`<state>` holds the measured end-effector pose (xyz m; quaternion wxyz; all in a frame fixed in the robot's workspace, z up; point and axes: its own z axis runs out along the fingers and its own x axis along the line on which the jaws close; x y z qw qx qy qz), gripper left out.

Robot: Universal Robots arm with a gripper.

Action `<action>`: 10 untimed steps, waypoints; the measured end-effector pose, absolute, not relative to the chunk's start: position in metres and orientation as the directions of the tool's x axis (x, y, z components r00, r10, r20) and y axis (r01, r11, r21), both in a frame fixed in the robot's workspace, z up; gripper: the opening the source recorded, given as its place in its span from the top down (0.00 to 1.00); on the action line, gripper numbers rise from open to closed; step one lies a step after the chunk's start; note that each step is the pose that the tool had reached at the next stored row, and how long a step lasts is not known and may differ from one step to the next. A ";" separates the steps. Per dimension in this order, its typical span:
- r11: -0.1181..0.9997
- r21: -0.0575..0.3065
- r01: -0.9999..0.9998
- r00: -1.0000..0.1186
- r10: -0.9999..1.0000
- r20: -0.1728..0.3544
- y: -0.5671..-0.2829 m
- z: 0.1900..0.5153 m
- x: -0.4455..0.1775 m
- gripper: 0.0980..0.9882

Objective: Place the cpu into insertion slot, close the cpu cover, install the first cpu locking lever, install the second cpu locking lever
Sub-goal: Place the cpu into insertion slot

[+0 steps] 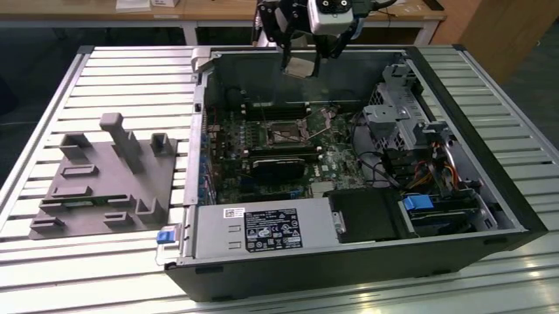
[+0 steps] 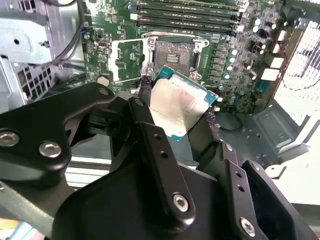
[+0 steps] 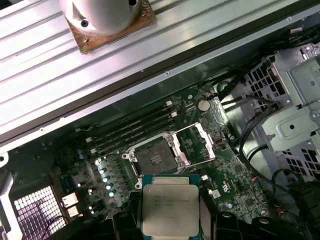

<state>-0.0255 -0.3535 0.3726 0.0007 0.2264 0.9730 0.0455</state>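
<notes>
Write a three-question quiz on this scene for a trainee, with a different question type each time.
1. True or false: the cpu already sits in the socket.
2. What is the gripper holding between its fingers? A) the cpu B) a memory stick C) nothing
3. Fill in the blank: the cover beside the socket is flipped ____ (open or shut).

Key: 1 false, the cpu is held above the board and the socket is empty; 2 A; 3 open.
</notes>
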 end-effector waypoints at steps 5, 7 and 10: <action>0.865 0.089 0.495 -0.869 0.495 0.019 -0.354 0.372 -0.026 0.50; 0.853 0.089 0.514 -0.857 0.514 0.019 -0.353 0.371 -0.026 0.50; 0.841 0.089 0.534 -0.845 0.535 0.019 -0.353 0.371 -0.027 0.50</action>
